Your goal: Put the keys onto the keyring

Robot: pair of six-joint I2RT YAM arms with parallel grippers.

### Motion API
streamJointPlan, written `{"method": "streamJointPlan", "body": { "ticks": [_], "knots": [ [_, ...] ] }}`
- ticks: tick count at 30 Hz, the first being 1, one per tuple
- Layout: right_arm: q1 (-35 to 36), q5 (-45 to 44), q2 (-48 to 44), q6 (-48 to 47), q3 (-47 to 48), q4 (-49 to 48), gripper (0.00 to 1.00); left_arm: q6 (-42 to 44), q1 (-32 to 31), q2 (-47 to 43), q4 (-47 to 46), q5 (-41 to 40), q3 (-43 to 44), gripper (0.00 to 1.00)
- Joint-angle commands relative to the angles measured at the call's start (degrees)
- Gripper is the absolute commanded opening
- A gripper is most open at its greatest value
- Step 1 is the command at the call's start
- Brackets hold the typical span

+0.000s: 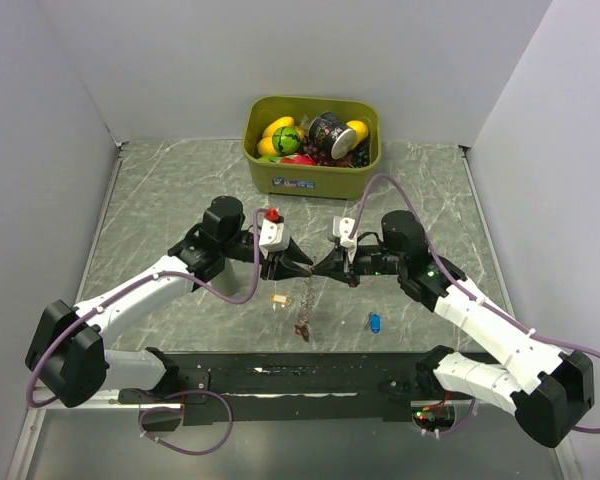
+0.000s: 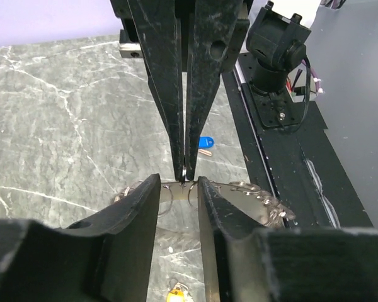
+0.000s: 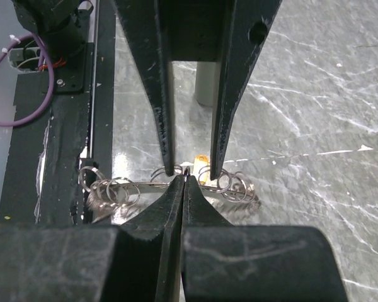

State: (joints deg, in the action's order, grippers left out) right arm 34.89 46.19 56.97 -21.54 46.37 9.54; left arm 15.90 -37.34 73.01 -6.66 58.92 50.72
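Mid-frame, our right pincer (image 3: 184, 180) clenches the keyring (image 1: 306, 299), which hangs toward the counter (image 1: 170, 200). Our left pincer (image 2: 178, 184) straddles it, released. The yellow key (image 1: 278, 298) and blue key (image 1: 374, 321) lie on either side.

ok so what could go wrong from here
1. The right hand pinches the keyring by its thin wire with only its very tips, so the ring could slip free.
2. The open left hand straddles those tips, so closing it might clash fingers instead of catching the wire.
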Motion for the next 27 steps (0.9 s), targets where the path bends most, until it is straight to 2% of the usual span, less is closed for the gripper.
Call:
{"method": "streamJointPlan", "body": {
  "ticks": [1,4,12,17,22,27],
  "knots": [
    [0.26,1.18,-2.13,-0.08,0.21,-4.88,0.0,2.64,-0.45,-0.5,0.15,1.29,0.79,0.36],
    [0.26,2.23,-1.86,0.09,0.3,-5.41,0.0,3.87,-0.71,-0.77,1.12,0.41,0.78,0.34],
    [0.26,3.46,-2.13,-0.43,0.74,-4.71,0.0,5.89,-1.42,1.87,3.49,1.2,3.06,0.16],
    [0.26,4.6,-1.86,-0.61,0.74,-4.18,0.0,5.28,-1.51,2.49,2.26,1.73,3.34,0.17],
    [0.26,6.89,-1.95,-1.13,0.83,-3.92,0.0,7.21,-1.51,2.4,3.14,1.99,3.33,0.02],
    [0.26,7.94,-1.43,-1.49,1.44,-2.95,0.02,7.39,-1.59,1.7,2.88,0.5,2.55,0.01]
  ]
}}
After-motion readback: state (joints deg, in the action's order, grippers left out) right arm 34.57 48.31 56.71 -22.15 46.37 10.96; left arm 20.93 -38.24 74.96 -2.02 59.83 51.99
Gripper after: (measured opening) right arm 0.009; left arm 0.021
